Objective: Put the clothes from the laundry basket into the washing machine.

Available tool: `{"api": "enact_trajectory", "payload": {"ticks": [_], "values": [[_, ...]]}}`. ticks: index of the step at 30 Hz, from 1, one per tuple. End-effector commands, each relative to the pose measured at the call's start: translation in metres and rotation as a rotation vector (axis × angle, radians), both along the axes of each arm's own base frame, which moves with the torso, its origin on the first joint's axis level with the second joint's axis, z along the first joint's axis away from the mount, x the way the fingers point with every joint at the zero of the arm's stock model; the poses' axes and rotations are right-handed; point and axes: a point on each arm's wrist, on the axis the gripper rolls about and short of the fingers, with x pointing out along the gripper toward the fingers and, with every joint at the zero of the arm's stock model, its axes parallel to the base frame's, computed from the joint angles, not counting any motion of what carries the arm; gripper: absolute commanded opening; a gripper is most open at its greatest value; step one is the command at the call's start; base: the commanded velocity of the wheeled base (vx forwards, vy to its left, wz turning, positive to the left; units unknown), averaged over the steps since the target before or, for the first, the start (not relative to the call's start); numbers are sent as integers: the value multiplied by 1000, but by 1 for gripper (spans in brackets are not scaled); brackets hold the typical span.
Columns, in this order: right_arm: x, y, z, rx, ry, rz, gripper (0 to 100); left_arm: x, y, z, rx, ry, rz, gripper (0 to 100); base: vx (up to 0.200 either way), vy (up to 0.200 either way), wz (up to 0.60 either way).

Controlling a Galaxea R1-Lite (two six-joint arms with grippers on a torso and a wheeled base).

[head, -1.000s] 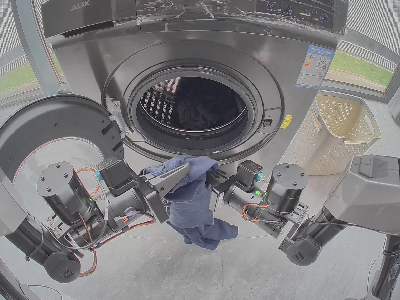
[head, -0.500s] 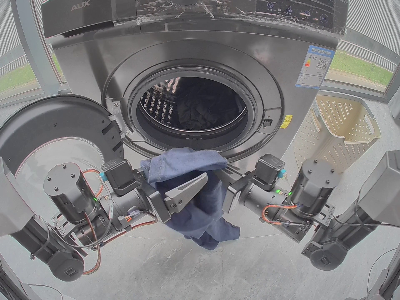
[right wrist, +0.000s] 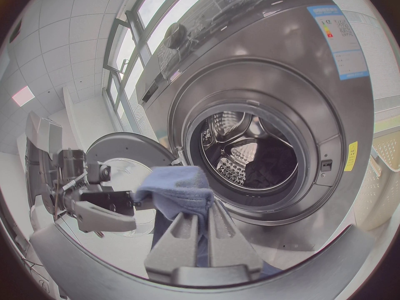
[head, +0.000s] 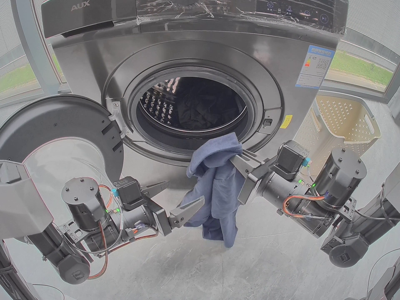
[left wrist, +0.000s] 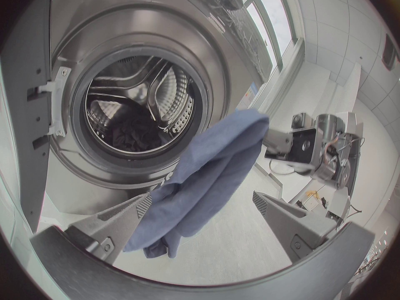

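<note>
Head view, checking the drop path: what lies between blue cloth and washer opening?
Nothing: bare from blue fabric garment to grey washing machine's round opening, in head view.

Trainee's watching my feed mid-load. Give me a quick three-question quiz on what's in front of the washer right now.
1. Which gripper holds the blue garment? A) left B) right C) both
2. True or false: the washer door stands open.
3. Fill in: the drum already holds ___ clothes.

Key
1. B: the right gripper is shut on it; the left gripper is open.
2. True.
3. dark
</note>
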Motion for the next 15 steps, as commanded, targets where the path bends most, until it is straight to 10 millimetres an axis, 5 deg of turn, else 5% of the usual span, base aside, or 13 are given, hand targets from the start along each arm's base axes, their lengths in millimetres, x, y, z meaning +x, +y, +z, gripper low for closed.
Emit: {"api": "enact_trajectory", "payload": {"ticks": [1,15], "values": [[-2,-3,9,20,-21,-1,0,0,0,-17,49,47,1,100,0,0,0],[-23,-25,19,30,-31,2,0,37,20,-59,130,135,111,100,0,0,0]]}}
